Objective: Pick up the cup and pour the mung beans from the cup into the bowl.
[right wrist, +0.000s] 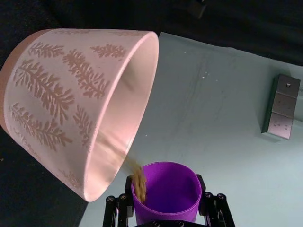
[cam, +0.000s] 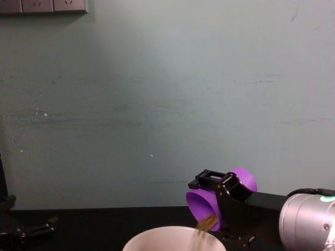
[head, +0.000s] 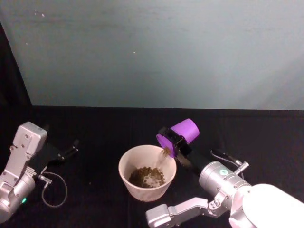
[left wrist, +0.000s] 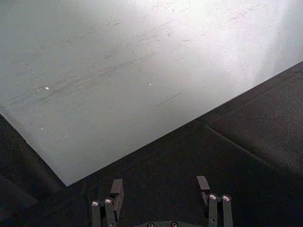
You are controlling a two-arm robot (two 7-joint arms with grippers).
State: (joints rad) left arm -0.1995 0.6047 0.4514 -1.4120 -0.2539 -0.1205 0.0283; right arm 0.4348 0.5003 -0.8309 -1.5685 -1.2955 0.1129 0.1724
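Right gripper (head: 172,140) clamps the tipped cup (head: 186,129) just above the bowl (head: 146,194)'s rim, beans (head: 147,176) streaming in; left gripper (head: 71,151) sits aside, fingers apart.

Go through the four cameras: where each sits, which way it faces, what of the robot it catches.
Head: up high, looking down on the black table; both arms show, the right gripper holding the cup tipped over the bowl, the left gripper idle at left.
Chest: low, facing the wall across the table; right arm, cup, bowl's rim.
Left wrist: above its open fingers, facing table and wall.
Right wrist: behind the gripped cup, facing the bowl's side.
Shared: head and chest both show beans falling into the bowl.
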